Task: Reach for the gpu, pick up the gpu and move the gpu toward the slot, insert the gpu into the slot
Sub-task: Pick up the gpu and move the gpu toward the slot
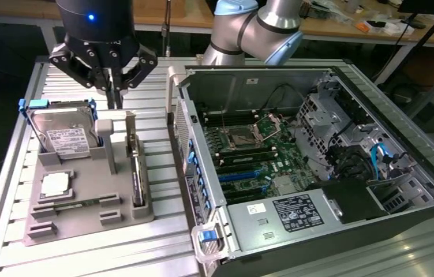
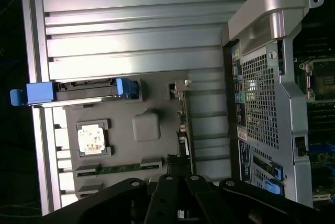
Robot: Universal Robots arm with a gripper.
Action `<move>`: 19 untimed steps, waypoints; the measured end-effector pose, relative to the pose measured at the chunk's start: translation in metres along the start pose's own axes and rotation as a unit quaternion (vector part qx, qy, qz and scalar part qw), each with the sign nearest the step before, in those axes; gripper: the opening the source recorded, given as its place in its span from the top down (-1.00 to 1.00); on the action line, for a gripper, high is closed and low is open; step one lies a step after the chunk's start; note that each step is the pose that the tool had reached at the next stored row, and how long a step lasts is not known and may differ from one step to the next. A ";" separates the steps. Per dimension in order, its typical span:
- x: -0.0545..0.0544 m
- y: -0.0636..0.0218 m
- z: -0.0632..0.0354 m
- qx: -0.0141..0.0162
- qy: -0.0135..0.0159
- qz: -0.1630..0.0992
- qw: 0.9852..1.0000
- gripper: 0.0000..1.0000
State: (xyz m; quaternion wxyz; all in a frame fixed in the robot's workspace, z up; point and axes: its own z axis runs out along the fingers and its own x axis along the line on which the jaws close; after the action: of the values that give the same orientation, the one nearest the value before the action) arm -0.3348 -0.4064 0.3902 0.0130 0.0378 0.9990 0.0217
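The gpu (image 1: pixel 134 173) is a thin dark card standing on its long edge in a groove on the right side of a grey holder tray (image 1: pixel 86 222). In the wrist view the gpu (image 2: pixel 183 124) shows edge-on, with its pale bracket end farthest from the fingers. My gripper (image 1: pixel 113 88) hangs above the tray's far end, behind and slightly to the exterior view's left of the card, with its black fingers shut together on nothing. The gripper (image 2: pixel 178 187) is apart from the card. Blue slots (image 1: pixel 242 171) lie on the motherboard inside the open computer case (image 1: pixel 201 144).
The grey tray also holds a silver hard drive (image 1: pixel 67 138) in a blue-handled caddy, a square processor chip (image 1: pixel 55 183) and a memory stick (image 2: pixel 118 169). The case's near wall stands across a strip of bare table from the card. All of it rests on a ribbed aluminium table (image 1: pixel 109 254).
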 end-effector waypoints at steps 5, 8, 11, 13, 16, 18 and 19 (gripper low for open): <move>0.000 -0.0022 -0.0001 0.000 0.000 0.000 1.000 0.29; 0.000 -0.0064 -0.0003 0.000 0.000 -0.003 1.000 0.05; 0.000 -0.0077 -0.0003 0.001 0.000 -0.008 1.000 -0.18; -0.001 -0.0078 -0.0002 0.001 0.001 -0.008 1.000 -0.32; -0.004 -0.0075 -0.0001 0.008 0.014 -0.010 1.000 -0.32; -0.006 -0.0075 0.0003 0.011 0.022 -0.016 1.000 -0.32; -0.006 -0.0074 0.0004 0.011 0.023 -0.019 1.000 -0.32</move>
State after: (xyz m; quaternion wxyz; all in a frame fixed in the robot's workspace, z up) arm -0.3295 -0.4142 0.3895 -0.0097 0.0187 0.9997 0.0112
